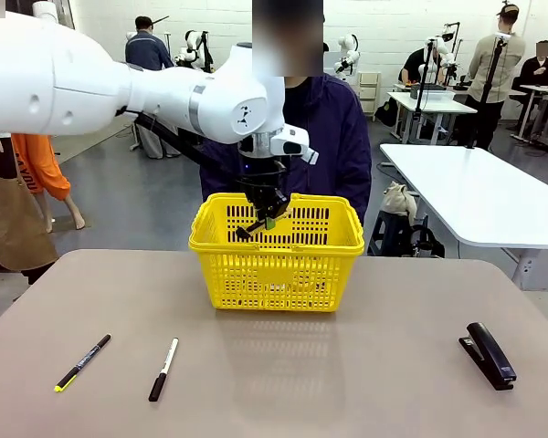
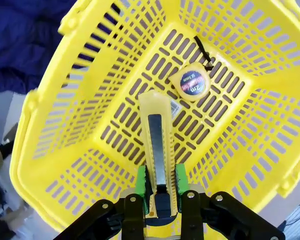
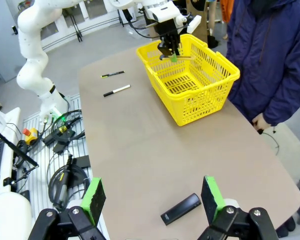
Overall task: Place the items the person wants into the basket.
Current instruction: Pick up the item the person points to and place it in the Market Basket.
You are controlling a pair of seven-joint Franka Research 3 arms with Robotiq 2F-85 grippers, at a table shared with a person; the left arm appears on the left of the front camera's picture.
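Left jaws: we see the left gripper (image 2: 159,182) closed on the yellow utility knife (image 2: 157,145); the green pads (image 2: 140,185) press both sides near its black end, at the bottom centre of the wrist frame.
Knife: its yellow body runs up the frame from the pads, over the inside of the basket (image 2: 65,165).
Tape measure: it lies on the basket floor (image 2: 192,83), just above and right of the knife's far end.
Left gripper, front view: it hangs over the basket's open top (image 1: 267,219), centre frame.
Right jaws: the right gripper (image 3: 152,197) is spread wide with nothing between the pads, bottom of the frame.
Marker: on the table (image 1: 347,383), lower left (image 1: 83,361), outside the basket.
Pen: white-and-black (image 1: 163,369), just right of the marker.
Stapler: lower right (image 1: 487,354).
Person: behind the basket, top centre (image 1: 333,128).
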